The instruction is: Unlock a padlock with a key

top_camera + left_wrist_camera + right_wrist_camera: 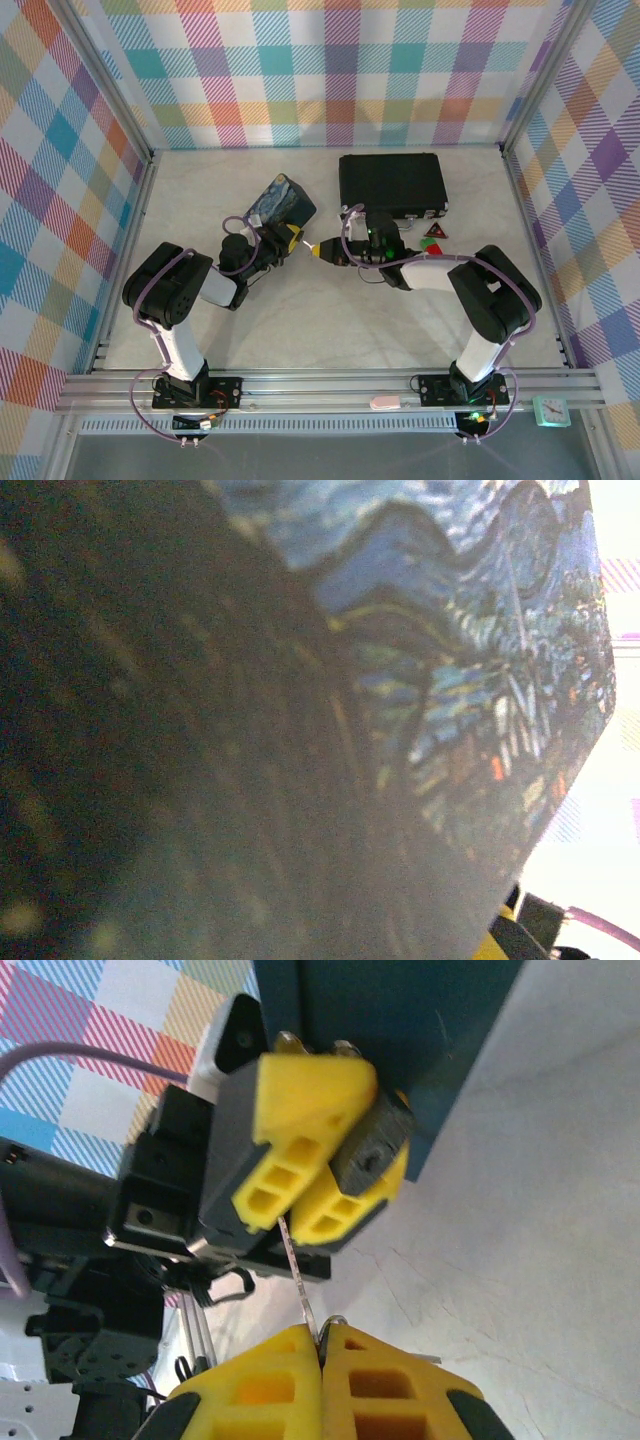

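My left gripper [291, 238] lies beside the blue painted tin [281, 204], and its yellow fingers [310, 1100] are shut on the padlock [371, 1152], a small dark block. My right gripper [322, 250] faces it from the right. In the right wrist view, the right gripper [322, 1345] is shut on the key [297, 1270], a thin silvery blade. The key's tip reaches the gap between the left fingers, just left of the padlock body. Whether the tip enters the keyhole I cannot tell. The tin's painted side [450, 680] sits close against the left wrist camera.
A large black case [392, 182] stands at the back right of centre. Small red and green blocks [433, 235] lie in front of it, close to the right arm. Plaid walls close off the back and both sides.
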Tool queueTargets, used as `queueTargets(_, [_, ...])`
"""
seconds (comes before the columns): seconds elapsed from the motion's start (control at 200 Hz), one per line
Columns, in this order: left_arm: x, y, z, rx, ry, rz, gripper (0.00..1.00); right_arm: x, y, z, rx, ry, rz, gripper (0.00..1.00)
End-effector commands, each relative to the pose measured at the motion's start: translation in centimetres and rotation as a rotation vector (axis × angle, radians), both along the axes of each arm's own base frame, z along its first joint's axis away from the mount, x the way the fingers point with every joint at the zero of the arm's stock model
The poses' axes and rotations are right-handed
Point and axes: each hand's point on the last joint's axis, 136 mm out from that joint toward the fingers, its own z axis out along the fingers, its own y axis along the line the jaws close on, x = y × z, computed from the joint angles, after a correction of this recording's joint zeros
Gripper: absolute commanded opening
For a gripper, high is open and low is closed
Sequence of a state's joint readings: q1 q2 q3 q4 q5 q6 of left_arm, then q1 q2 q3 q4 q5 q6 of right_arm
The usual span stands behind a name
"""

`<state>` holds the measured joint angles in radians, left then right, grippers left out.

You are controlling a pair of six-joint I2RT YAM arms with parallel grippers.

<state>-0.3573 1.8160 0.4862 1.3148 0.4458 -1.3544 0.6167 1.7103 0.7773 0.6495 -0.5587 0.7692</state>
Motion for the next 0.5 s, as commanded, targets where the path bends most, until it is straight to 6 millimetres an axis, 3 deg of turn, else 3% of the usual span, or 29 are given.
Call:
queueTargets(0.0, [-0.4, 0.2, -0.6, -0.023, 0.036, -0.008, 0.0, 0.6, 0.7, 0.5, 0.003, -0.035, 0.018, 0.0])
queueTargets(0.495, [-0.3, 0.1, -0.2, -0.028, 0.028, -0.009, 0.0, 0.7, 0.2, -1.7, -0.048, 0.009, -0.012, 0.0])
